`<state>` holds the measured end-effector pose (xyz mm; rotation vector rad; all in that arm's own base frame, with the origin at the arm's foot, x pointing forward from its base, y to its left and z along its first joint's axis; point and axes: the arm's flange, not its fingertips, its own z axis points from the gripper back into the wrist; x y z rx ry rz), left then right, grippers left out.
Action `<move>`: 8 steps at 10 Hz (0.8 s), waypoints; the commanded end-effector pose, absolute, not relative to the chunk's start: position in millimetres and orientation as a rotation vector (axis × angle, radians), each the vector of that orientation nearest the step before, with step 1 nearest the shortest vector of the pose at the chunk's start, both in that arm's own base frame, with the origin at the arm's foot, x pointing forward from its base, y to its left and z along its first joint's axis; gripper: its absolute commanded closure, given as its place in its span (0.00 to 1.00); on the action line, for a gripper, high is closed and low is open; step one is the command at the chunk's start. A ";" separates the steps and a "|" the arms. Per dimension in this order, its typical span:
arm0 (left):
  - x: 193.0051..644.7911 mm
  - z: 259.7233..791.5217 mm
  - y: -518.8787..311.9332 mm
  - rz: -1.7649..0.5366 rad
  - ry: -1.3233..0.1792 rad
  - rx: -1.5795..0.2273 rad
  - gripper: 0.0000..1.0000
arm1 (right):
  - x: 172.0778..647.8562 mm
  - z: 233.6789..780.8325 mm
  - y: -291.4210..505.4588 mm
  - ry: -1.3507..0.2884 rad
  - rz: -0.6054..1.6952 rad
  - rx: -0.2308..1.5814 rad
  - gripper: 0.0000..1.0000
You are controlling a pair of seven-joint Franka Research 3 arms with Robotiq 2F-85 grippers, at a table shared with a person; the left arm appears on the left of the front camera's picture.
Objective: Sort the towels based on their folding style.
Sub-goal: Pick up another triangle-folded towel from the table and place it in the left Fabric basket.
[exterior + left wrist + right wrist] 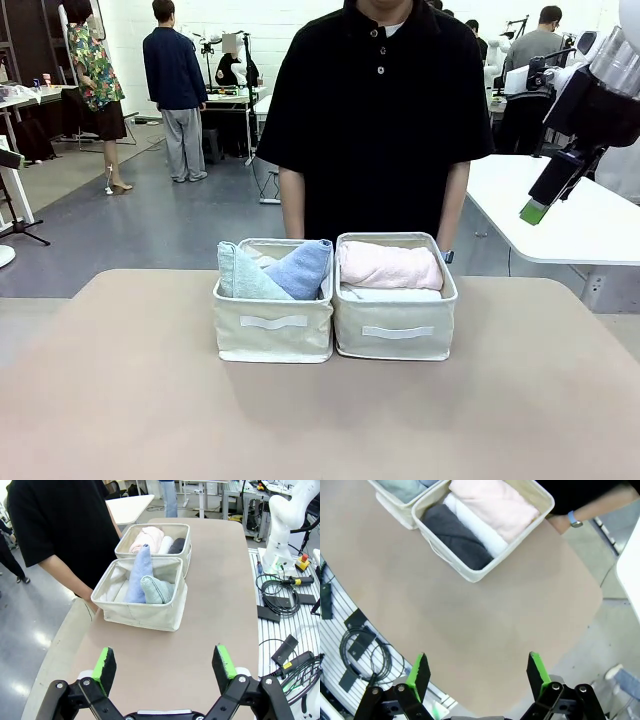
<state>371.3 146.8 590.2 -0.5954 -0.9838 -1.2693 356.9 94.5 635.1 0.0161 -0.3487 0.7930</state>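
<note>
Terry towels: pink [494,507], white [472,525] and dark grey [454,535] rolls in one cream bin [485,570]; mint [157,589] and blue [137,575] cones in the adjoining bin [145,617]. Both grippers, left [165,667] and right [476,672], spread wide, empty, well apart from the towels.

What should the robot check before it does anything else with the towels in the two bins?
1. Cone towels together: the mint towel and the blue towel share the left bin: ok.
2. Rolled towels together: the pink towel, white towel and dark grey towel lie in the right bin: ok.
3. Yellow towel placed: cannot tell.
4. Left pincer open and holding nothing: ok.
5. Right pincer open and holding nothing: ok.
6. Person's hand away from the bins' insides: ok.
</note>
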 end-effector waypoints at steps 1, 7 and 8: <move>371.6 590.4 147.0 -1.283 -1.012 -0.600 0.00 | 356.9 635.1 94.5 -0.349 0.793 0.016 0.00; 371.6 590.4 147.0 -1.283 -1.012 -0.600 0.00 | 371.1 644.8 -138.6 -0.620 1.242 0.780 0.00; 371.6 590.4 147.0 -1.283 -1.012 -0.600 0.00 | 375.7 632.8 -157.1 -0.669 1.245 0.800 0.00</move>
